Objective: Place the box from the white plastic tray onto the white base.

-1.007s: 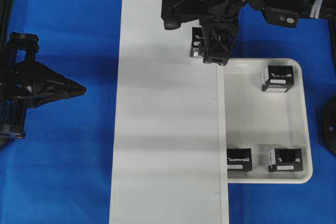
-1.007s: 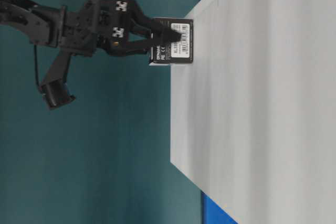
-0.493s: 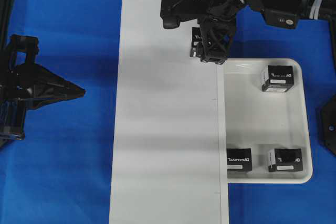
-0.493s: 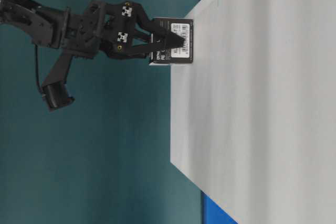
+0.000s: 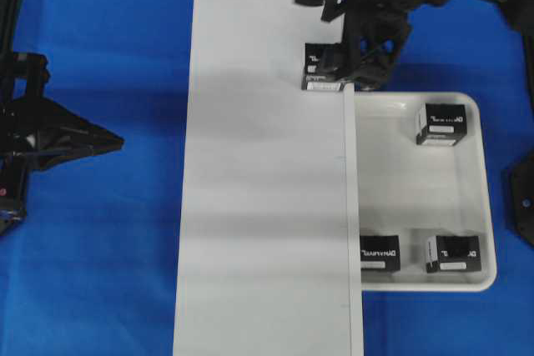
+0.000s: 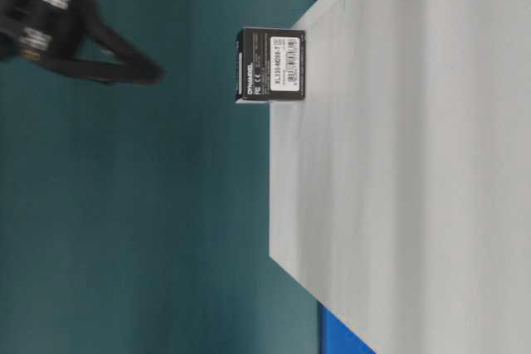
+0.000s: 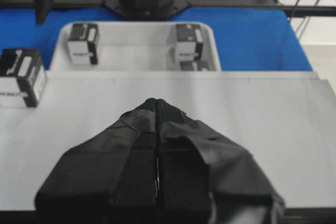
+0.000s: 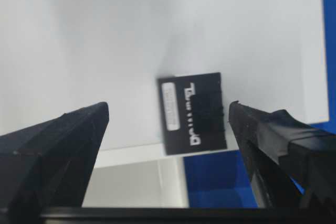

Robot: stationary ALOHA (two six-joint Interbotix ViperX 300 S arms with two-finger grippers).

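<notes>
One black box (image 5: 324, 68) with white lettering stands on the white base (image 5: 267, 206), at its far right edge beside the tray's corner. It is also seen in the table-level view as the box (image 6: 270, 65) and from above as the box (image 8: 193, 113). My right gripper (image 5: 371, 60) hangs open above and slightly right of it, touching nothing. In the right wrist view the right gripper (image 8: 168, 105) has wide-spread jaws with the box far below them. My left gripper (image 5: 117, 141) is shut and empty, left of the base over the blue cloth.
The white plastic tray (image 5: 409, 198) lies against the base's right edge. It holds three more boxes: one at the far right (image 5: 442, 124) and two along the near rim (image 5: 380, 253) (image 5: 453, 253). Blue cloth (image 5: 100, 273) covers the table.
My right gripper has lifted up and away from the box, which stays standing on the base. The left arm has drifted slightly left.
</notes>
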